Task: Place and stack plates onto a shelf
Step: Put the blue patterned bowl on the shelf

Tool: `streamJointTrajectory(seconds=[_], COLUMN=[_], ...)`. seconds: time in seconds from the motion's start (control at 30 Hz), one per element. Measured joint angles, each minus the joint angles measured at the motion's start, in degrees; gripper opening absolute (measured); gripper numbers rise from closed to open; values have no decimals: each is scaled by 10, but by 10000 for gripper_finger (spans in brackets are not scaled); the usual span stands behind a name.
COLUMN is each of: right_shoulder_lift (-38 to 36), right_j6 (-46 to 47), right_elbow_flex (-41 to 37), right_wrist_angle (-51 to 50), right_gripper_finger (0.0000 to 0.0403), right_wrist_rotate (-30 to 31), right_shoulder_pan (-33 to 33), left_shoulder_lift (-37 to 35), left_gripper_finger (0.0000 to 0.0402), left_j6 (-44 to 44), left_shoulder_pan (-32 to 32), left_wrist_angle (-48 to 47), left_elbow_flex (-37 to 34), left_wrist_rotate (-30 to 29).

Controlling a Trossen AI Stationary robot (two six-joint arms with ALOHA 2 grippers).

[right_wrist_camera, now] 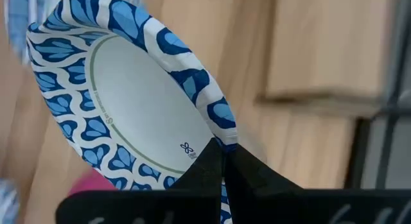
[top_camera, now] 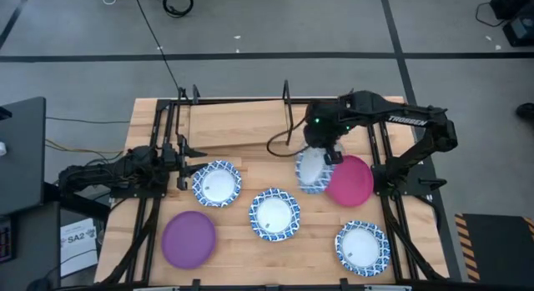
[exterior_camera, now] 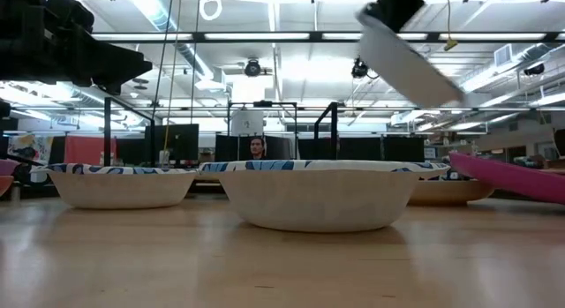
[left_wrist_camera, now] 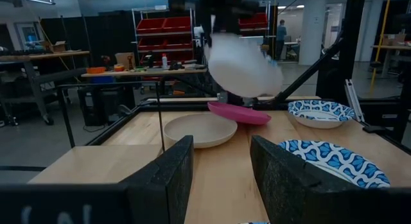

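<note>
- The right gripper point(top_camera: 319, 153) is up in the air over the middle-right of the table point(top_camera: 234, 258), just in front of the shelf point(top_camera: 242, 120). Its jaws are pinched tight on the rim of a blue-and-white plate point(right_wrist_camera: 128, 102), so that one's clearly held.
- In the right wrist view the two dark fingers point(right_wrist_camera: 212, 169) meet right on the patterned rim, and you can see the white centre of the plate.
- From table height that held plate point(exterior_camera: 402, 56) hangs tilted, well clear of the table, with its pale underside showing.
- A magenta plate point(top_camera: 350, 181) sits just beside and partly under the held one, seen from above. It looks tipped up a bit at one edge in the low view.
- The left gripper point(top_camera: 185, 162) waits near the left end of the table, jaws partly open with nothing in them. Another blue-and-white plate point(top_camera: 217, 183) lies flat right in front of it.
- Two more patterned plates lie on the table: one in the middle point(top_camera: 274, 214) and one at the front right point(top_camera: 362, 247).
- A purple plate point(top_camera: 188, 238) lies at the front left.
- The left wrist view also shows a beige plate point(left_wrist_camera: 200, 129) on the wood, next to the magenta one.
- A person point(exterior_camera: 257, 147) shows in the room beyond the table.
</note>
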Motion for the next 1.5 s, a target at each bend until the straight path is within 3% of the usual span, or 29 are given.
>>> streamJointTrajectory(seconds=[0.5,0.77,1.23,1.5], right_shoulder_lift=[33,101,235,265], right_j6=[-2,-6,35,70], right_elbow_flex=[23,23,111,122], right_wrist_angle=[325,418,374,329], right_gripper_finger=[8,9,10,10], right_wrist_rotate=[17,6,-30,-60], right_shoulder_pan=[-47,-116,-223,-250], left_shoulder_lift=[0,0,0,0], left_gripper_finger=[162,162,162,162], left_j6=[0,0,0,0], left_shoulder_pan=[0,0,0,0], left_wrist_angle=[0,0,0,0], left_elbow_flex=[0,0,0,0], left_wrist_rotate=[0,0,0,0])
